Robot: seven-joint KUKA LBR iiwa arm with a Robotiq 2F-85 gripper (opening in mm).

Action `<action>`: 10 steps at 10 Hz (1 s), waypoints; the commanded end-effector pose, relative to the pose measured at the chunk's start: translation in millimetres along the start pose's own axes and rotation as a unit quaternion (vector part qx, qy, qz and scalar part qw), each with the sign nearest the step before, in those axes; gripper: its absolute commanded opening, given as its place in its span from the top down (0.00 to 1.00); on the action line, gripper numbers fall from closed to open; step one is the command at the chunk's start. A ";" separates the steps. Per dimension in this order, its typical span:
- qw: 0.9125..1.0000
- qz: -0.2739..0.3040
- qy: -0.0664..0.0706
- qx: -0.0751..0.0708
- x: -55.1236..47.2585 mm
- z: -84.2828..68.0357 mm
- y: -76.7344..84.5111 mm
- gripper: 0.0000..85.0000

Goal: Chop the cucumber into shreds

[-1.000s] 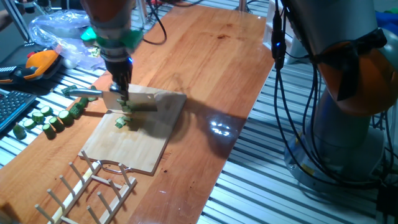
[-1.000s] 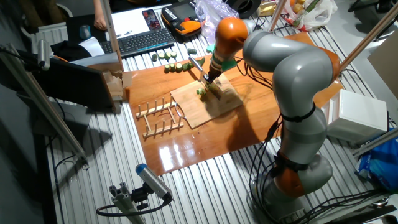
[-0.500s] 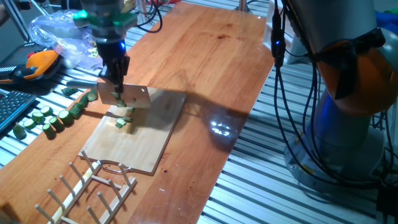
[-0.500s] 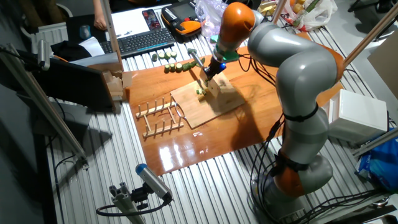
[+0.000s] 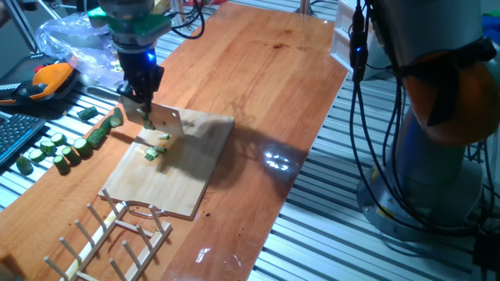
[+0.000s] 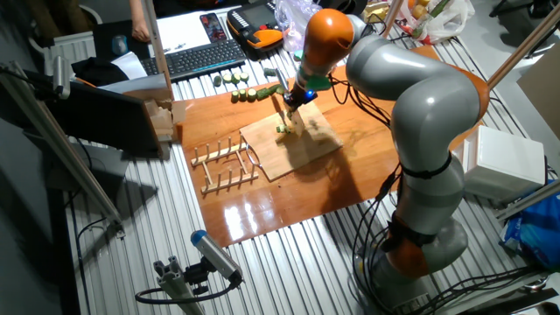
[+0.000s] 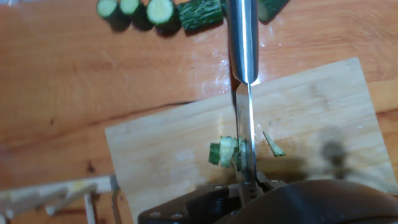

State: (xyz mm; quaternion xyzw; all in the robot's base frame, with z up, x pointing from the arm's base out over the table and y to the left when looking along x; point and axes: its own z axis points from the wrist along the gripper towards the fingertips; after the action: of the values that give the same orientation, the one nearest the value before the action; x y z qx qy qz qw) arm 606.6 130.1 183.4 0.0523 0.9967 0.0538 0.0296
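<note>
Arm (image 6: 411, 96) arched over from the right, wrist pointing straight down, gripper (image 5: 141, 100) clamped tight, fingers vertical.

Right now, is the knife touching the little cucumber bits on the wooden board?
Apart. In one fixed view the knife hangs tilted above the board, with bare wood showing between its lower edge and the cucumber bits.

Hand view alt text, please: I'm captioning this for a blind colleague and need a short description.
A knife runs down the middle of the frame, edge-on, its blade over a wooden board on a table. A small cut piece of cucumber lies on the board by the blade, with one pale shred on the other side. Thick dark cucumber chunks line the top edge.
</note>
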 end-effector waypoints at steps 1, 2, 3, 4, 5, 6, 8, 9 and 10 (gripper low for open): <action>1.000 0.003 0.002 -0.002 -1.4 -2.9 2.0 1.00; 1.000 0.003 -0.001 0.001 -2.8 -6.0 2.4 1.00; 1.000 -0.003 -0.005 0.009 -4.5 -8.9 1.1 1.00; 1.000 -0.022 -0.011 0.016 -8.3 -11.9 -0.9 1.00; 1.000 -0.027 -0.009 0.003 -10.9 -15.0 -1.4 1.00; 1.000 -0.026 -0.013 0.007 -11.1 -16.6 0.3 1.00; 0.999 -0.022 -0.030 0.023 -11.5 -14.5 3.4 1.00; 0.999 -0.019 -0.034 0.023 -12.1 -13.5 4.1 1.00; 0.999 -0.017 -0.038 0.020 -12.1 -13.5 4.3 1.00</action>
State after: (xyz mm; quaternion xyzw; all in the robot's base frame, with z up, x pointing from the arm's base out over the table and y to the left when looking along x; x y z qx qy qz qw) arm 618.1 131.7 198.1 0.0377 0.9966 0.0294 0.0672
